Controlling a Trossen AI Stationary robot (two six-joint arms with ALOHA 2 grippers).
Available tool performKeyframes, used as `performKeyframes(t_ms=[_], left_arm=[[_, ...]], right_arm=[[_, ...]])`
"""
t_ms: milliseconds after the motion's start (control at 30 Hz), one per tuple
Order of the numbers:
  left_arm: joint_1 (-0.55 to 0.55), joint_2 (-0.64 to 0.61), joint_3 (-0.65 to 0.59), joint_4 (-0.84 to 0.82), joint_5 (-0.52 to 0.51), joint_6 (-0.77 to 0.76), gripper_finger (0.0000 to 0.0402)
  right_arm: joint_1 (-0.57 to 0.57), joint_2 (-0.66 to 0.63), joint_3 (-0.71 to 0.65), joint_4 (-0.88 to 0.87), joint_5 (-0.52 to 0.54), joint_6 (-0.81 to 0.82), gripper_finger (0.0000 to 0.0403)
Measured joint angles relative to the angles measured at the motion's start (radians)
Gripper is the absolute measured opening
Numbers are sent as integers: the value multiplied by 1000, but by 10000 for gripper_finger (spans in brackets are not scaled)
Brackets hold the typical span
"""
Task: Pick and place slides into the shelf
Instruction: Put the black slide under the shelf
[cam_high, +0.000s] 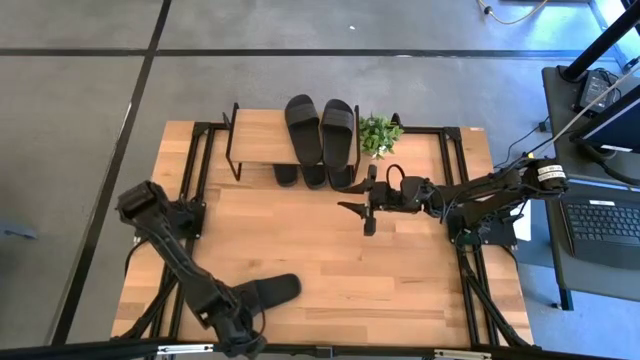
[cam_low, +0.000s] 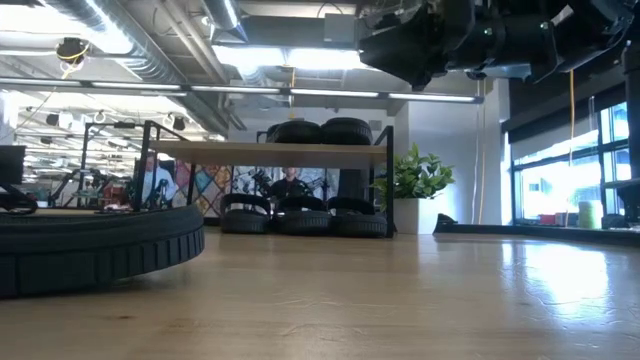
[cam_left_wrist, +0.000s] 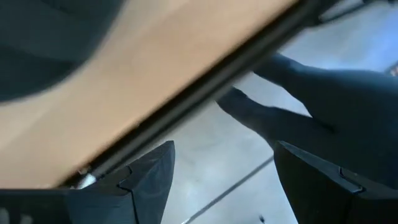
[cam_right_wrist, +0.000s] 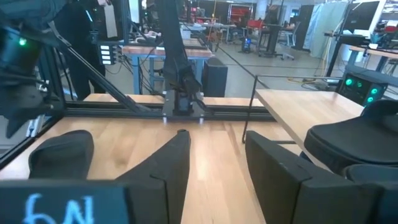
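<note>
The shelf (cam_high: 262, 138) stands at the table's far side, with two black slides (cam_high: 320, 127) lying on its plank top and three more (cam_high: 315, 176) on the lower tier. A sixth slide (cam_high: 265, 292) lies flat on the table near the near-left corner and looms large in the low view (cam_low: 90, 245). My left gripper (cam_high: 240, 338) hangs open over the table's near edge, just beside that slide (cam_left_wrist: 37, 43). My right gripper (cam_high: 358, 217) hovers open above mid-table, in front of the shelf's right end (cam_right_wrist: 348, 137).
A small potted plant (cam_high: 380, 133) stands right of the shelf. Black frame rails (cam_high: 455, 170) run along the table's sides. A desk with a laptop (cam_high: 600, 220) sits beyond the right edge. Bare wood (cam_high: 330, 270) lies between the lone slide and the shelf.
</note>
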Motion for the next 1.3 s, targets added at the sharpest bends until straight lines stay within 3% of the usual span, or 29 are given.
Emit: performKeyframes(t_ms=[300,533,800,1067,1300], left_arm=[[44,36,0,-155,10,-21,263],[80,36,0,-347,107,-34,263],[128,36,0,-543,116,-21,263],[203,36,0,-737,88,32,263],[300,36,0,-752,-36,166,263]], right_arm=[[0,0,0,-1,0,0,156],[0,0,0,-8,0,0,156],[0,0,0,-26,0,-2,156],[0,0,0,-26,0,-8,156],[0,0,0,-32,0,-33,156]])
